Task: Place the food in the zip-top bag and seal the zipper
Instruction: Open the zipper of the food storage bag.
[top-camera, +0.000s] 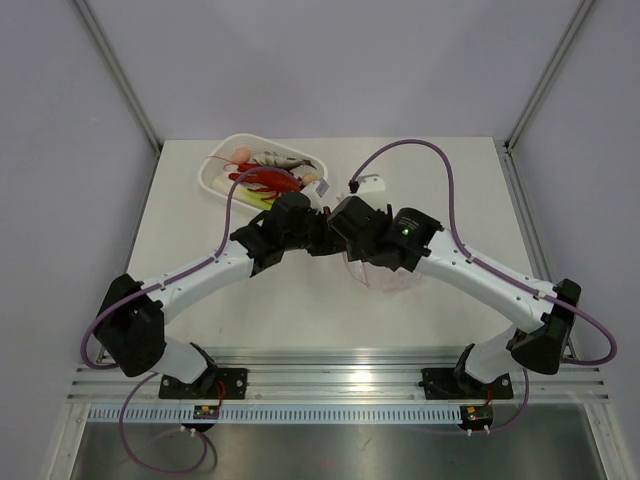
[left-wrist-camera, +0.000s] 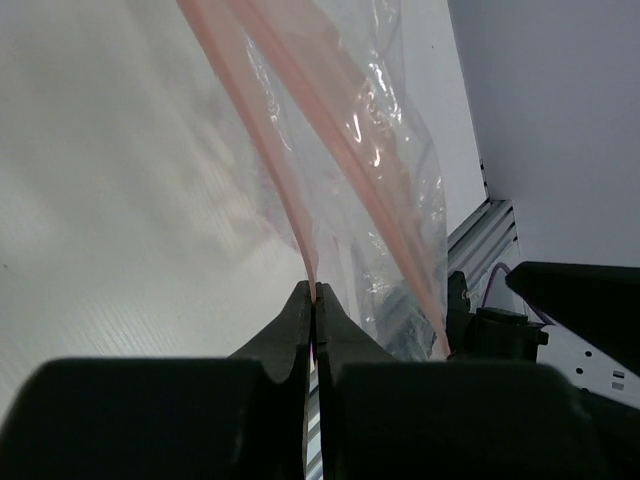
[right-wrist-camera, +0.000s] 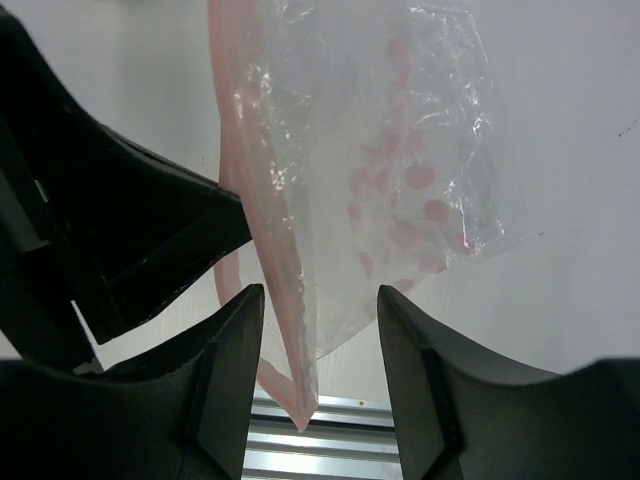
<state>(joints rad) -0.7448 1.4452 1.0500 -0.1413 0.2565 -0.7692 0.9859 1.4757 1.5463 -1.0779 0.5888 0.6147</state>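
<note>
The zip-top bag (right-wrist-camera: 400, 170) is clear with pink spots and hangs in mid-air over the table's middle; in the top view it shows under the right wrist (top-camera: 388, 276). My left gripper (left-wrist-camera: 315, 292) is shut on its pink zipper (left-wrist-camera: 285, 180) strip. My right gripper (right-wrist-camera: 320, 300) is open, with the bag's zipper (right-wrist-camera: 285, 360) corner hanging between the fingers, touching neither. The two grippers meet at the centre, left (top-camera: 318, 238) and right (top-camera: 342, 224). The food lies in the white basket (top-camera: 222, 160): red lobster (top-camera: 268, 181), grey fish (top-camera: 280, 158), peach pieces (top-camera: 240, 153), green vegetable (top-camera: 260, 199).
The small white piece behind the right wrist is part of the right arm. The left arm's black wrist (right-wrist-camera: 110, 230) fills the left of the right wrist view. The aluminium rail (top-camera: 340, 372) runs along the near edge.
</note>
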